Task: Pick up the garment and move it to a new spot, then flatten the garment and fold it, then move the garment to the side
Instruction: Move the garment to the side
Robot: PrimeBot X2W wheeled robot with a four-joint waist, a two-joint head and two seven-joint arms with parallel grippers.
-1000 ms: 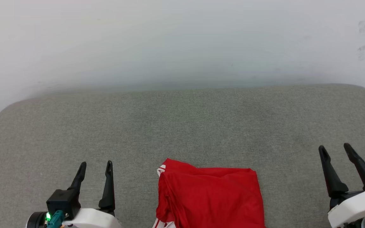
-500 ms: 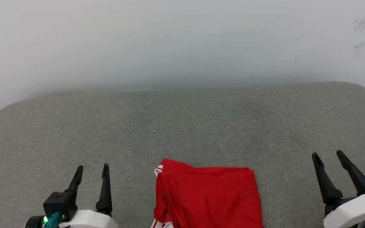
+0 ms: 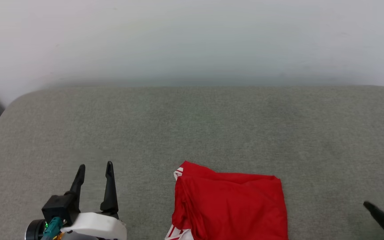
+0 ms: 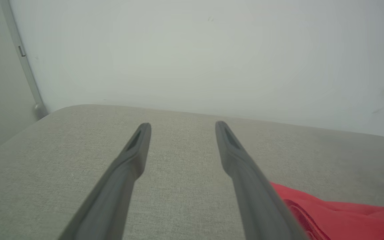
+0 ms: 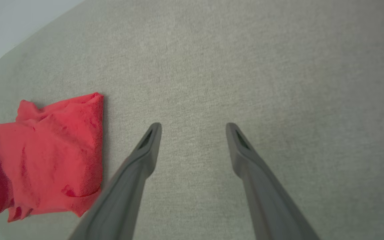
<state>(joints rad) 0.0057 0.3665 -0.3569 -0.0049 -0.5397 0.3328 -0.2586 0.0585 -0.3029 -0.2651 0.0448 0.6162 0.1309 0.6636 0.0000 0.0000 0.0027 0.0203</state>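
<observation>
The garment (image 3: 232, 206), bright red with a bit of red-and-white striped trim at its left edge, lies folded into a compact rectangle at the near middle of the grey cushioned surface (image 3: 192, 126). My left gripper (image 3: 95, 168) hovers open to the garment's left, nothing between its fingers. In the left wrist view the left gripper (image 4: 181, 126) points toward the wall, the garment (image 4: 338, 216) at lower right. My right gripper (image 3: 378, 208) shows as dark fingertips at the lower right corner. The right gripper (image 5: 192, 128) is open over bare fabric, the garment (image 5: 45, 153) to its left.
A pale wall (image 3: 192, 40) rises behind the surface's far edge. A grey vertical strip (image 4: 23, 63) runs along the wall at the far left. The grey surface's rounded corners fall away at the left and right.
The head view has shifted. My right gripper has drawn back toward the lower right corner, leaving just its fingertips in sight. The left gripper and the garment have hardly moved.
</observation>
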